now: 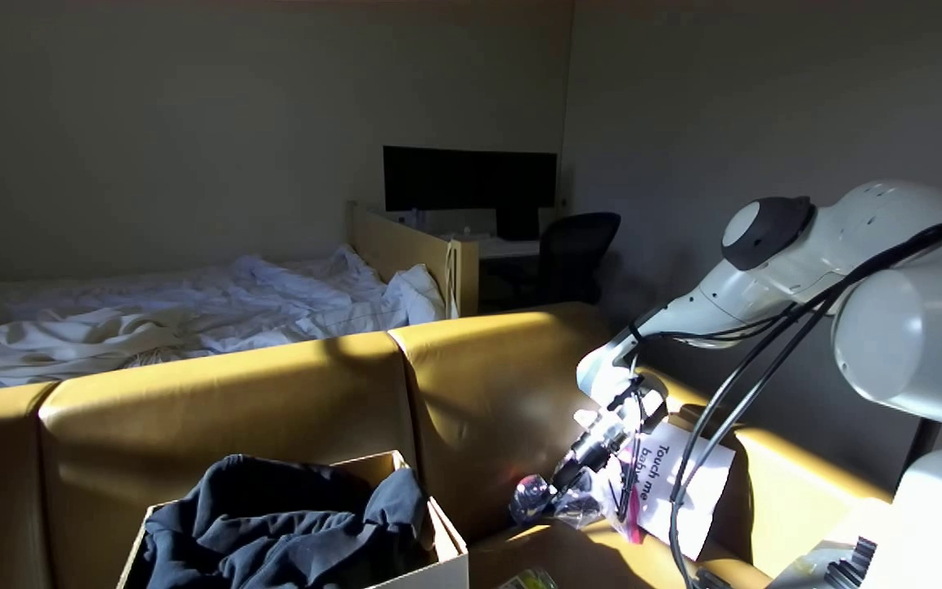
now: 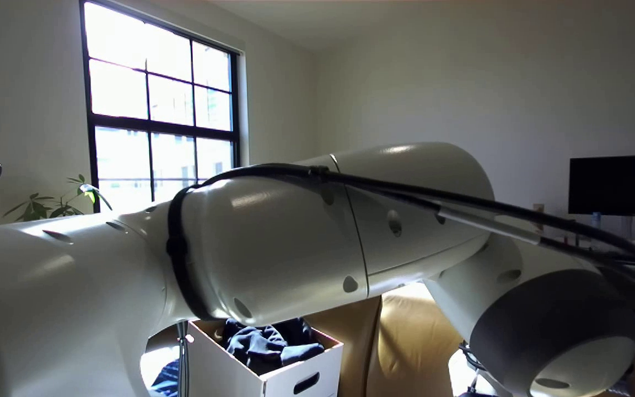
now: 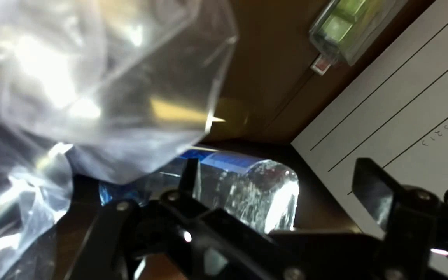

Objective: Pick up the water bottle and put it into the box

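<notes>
The water bottle (image 3: 255, 194) lies on its side in the wrist view, clear with a blue label; clear plastic partly covers its left end. My gripper (image 3: 278, 167) is open. Its left finger is in front of the bottle's body and its right finger is beyond the bottle's end, apart from it. In an exterior view the gripper (image 1: 557, 486) points down at the sofa seat. A shiny clear shape at its fingertips there may be the bottle or plastic. The box (image 1: 441, 536), holding dark cloth, stands on the sofa; it shows only in the exterior views (image 2: 240, 370).
Crinkled clear plastic (image 3: 103, 85) crowds the left of the wrist view. A white paper sheet (image 3: 395, 116) is at the right, shown with writing in an exterior view (image 1: 684, 491). A clear packet with green pieces (image 3: 344, 27) lies nearby. The sofa back (image 1: 487, 393) rises behind.
</notes>
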Available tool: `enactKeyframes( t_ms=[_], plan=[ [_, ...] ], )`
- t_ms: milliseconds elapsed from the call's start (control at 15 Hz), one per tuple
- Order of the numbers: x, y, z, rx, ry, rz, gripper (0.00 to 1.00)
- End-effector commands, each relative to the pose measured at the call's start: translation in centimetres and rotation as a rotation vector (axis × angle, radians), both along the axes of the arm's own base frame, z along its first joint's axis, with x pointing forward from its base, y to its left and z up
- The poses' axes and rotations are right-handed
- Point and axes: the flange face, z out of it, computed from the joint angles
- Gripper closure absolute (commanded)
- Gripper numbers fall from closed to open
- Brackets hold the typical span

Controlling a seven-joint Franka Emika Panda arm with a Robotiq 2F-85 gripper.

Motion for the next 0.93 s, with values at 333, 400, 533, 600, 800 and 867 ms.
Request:
enactKeyframes(
  t_ms=[333, 400, 533, 600, 800, 867],
  plan=[
    [0.1, 5.9, 1.1, -0.181, -0.169, -0.035, 0.0],
    [0.2, 6.9, 1.2, -0.195, -0.19, 0.006, 0.0],
    [0.1, 9.2, 1.3, -0.207, -0.228, 0.092, 0.0],
    [-0.1, 10.6, 1.0, -0.181, -0.23, 0.13, 0.0],
    [-1.6, 14.3, -0.5, -0.087, -0.211, 0.235, 0.0],
    [-2.0, 15.4, -1.0, -0.08, -0.2, 0.262, 0.0]
  ],
)
